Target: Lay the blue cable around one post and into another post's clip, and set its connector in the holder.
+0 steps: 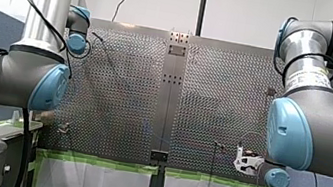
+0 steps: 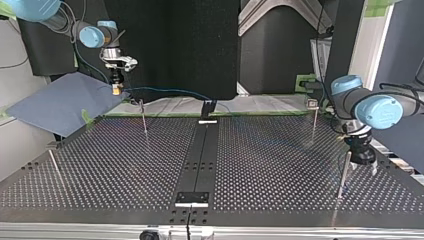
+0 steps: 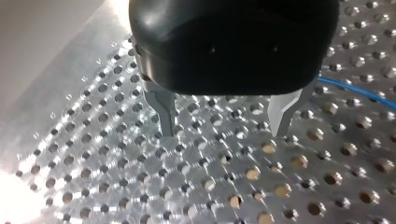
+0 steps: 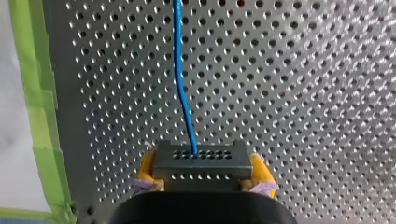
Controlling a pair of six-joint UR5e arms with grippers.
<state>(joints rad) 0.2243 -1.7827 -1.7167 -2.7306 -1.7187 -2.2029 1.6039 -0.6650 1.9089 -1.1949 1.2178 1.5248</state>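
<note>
In the right wrist view my right gripper is shut on a grey connector block, its yellow pads against the block's two sides. The blue cable leaves the connector and runs ahead over the perforated plate. At the top view's left, the right gripper holds the connector above the table's far edge, and the cable sags across to a black holder. My left gripper is open just over the plate with nothing between its metal fingers. A stretch of cable lies beside it.
Thin posts stand on the plate; the last is right next to my left gripper. A second black bracket sits on the centre strip near the camera. A blue-grey sheet lies at the far left corner.
</note>
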